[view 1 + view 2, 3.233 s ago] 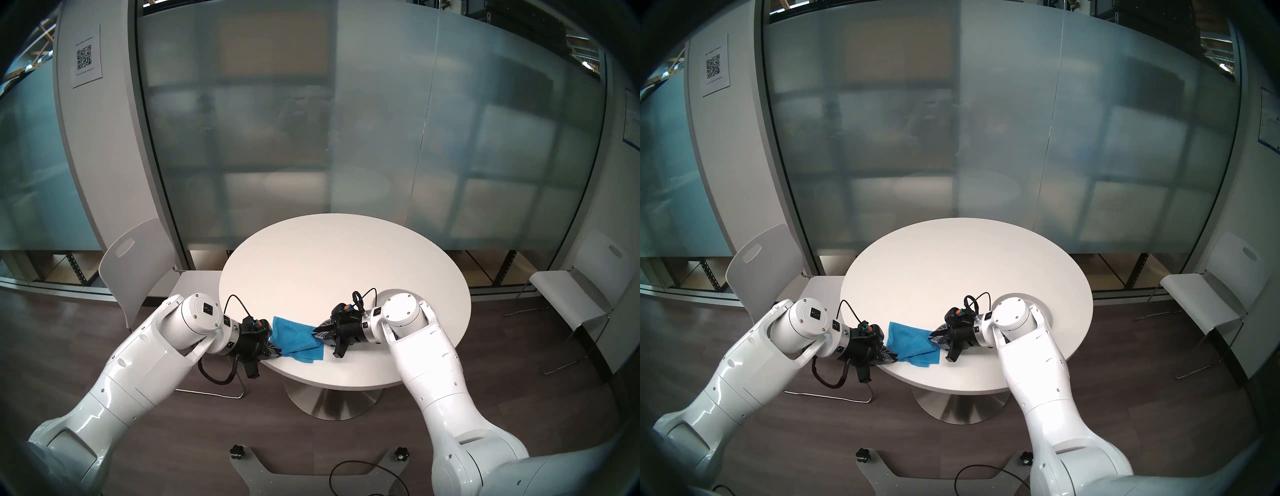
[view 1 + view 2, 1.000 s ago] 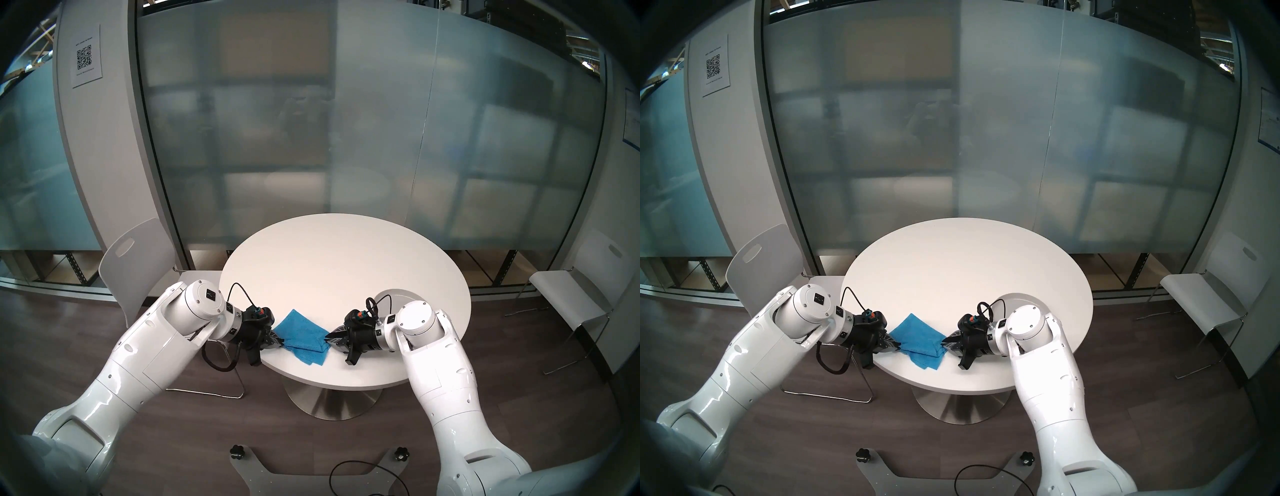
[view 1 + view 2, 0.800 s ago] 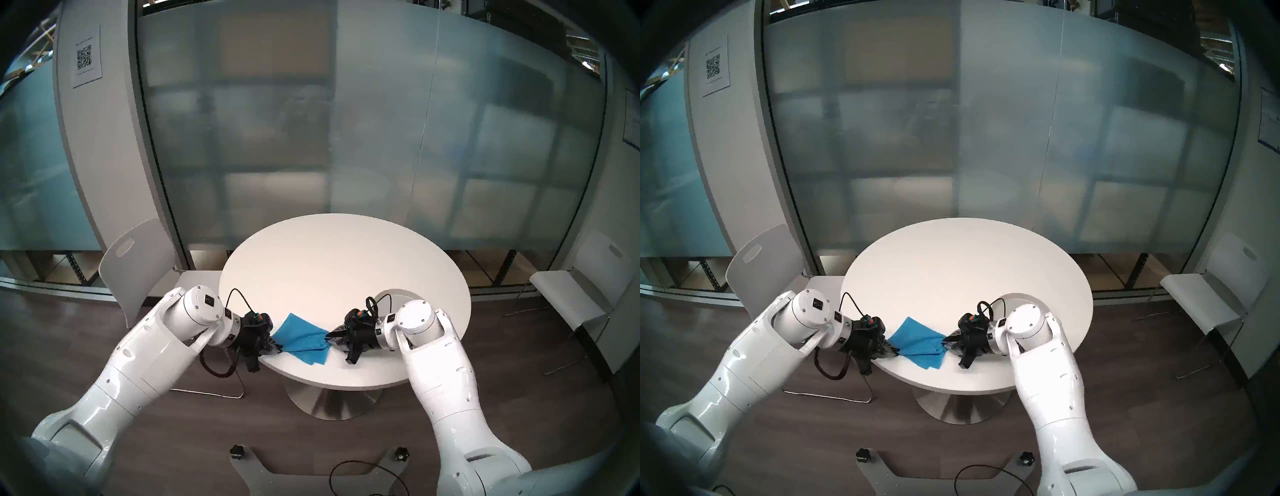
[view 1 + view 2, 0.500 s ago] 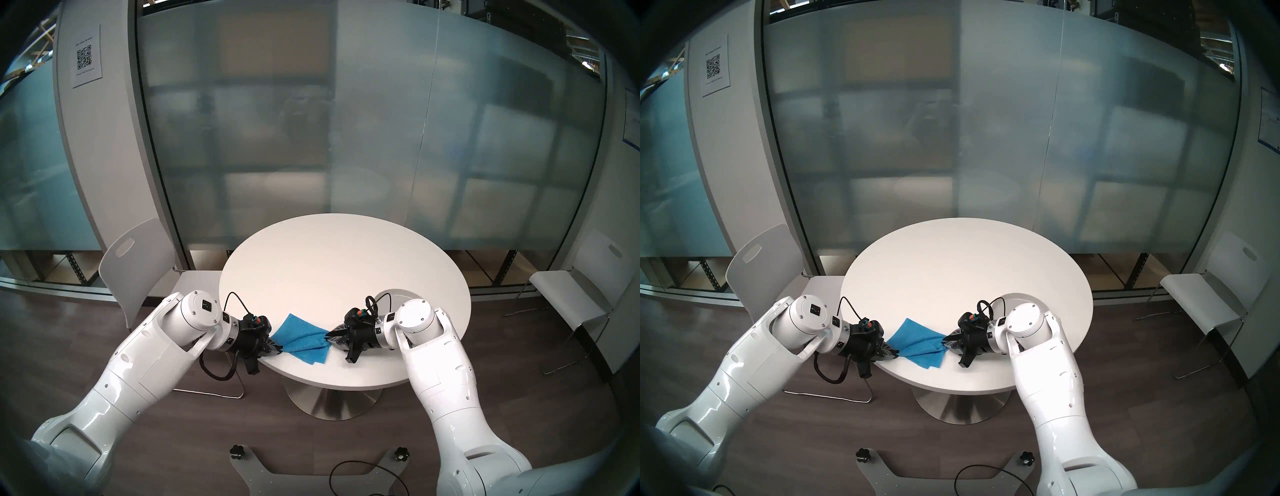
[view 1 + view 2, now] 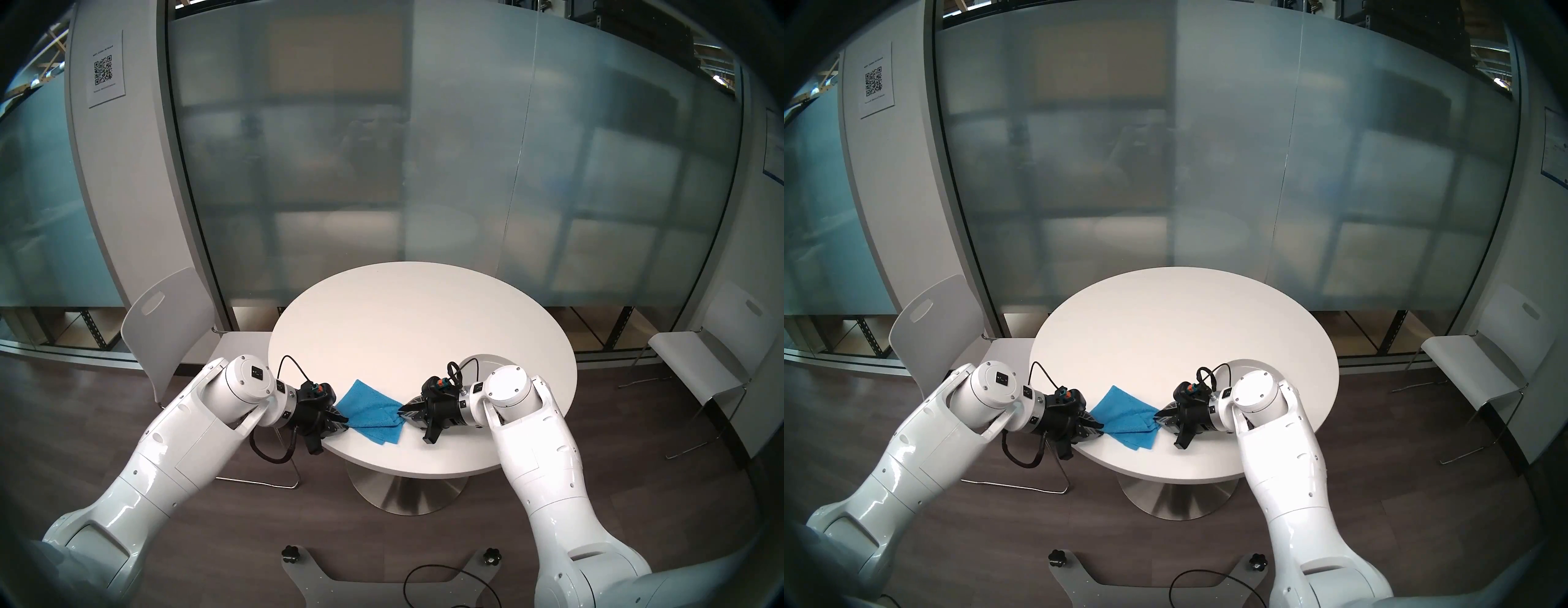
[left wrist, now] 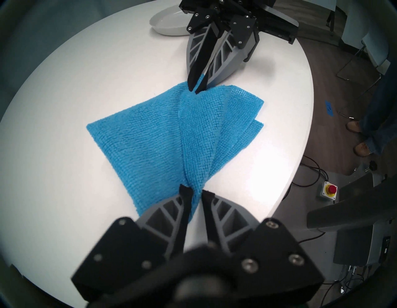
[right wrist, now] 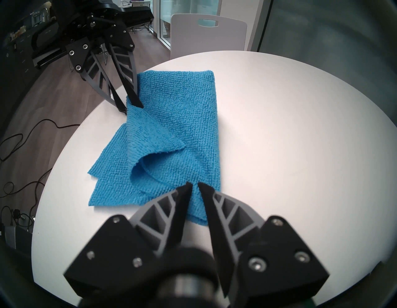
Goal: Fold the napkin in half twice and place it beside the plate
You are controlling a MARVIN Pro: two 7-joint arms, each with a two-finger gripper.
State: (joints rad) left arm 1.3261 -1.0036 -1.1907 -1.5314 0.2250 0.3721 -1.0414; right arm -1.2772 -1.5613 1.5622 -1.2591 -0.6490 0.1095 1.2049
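Near the worktop's [image 5: 424, 322] front edge, the blue napkin [image 5: 371, 414] lies loosely folded, short of the plate [image 6: 166, 23]; left gripper [image 6: 196, 190] narrowly parted around one end, right gripper [image 7: 194, 185] pinching the other; tidying and placing remain.

The napkin [image 6: 150, 137] is bright blue with a woven weave. The plate [image 6: 167, 21] is light grey, the bench [image 6: 53, 172] plain white.
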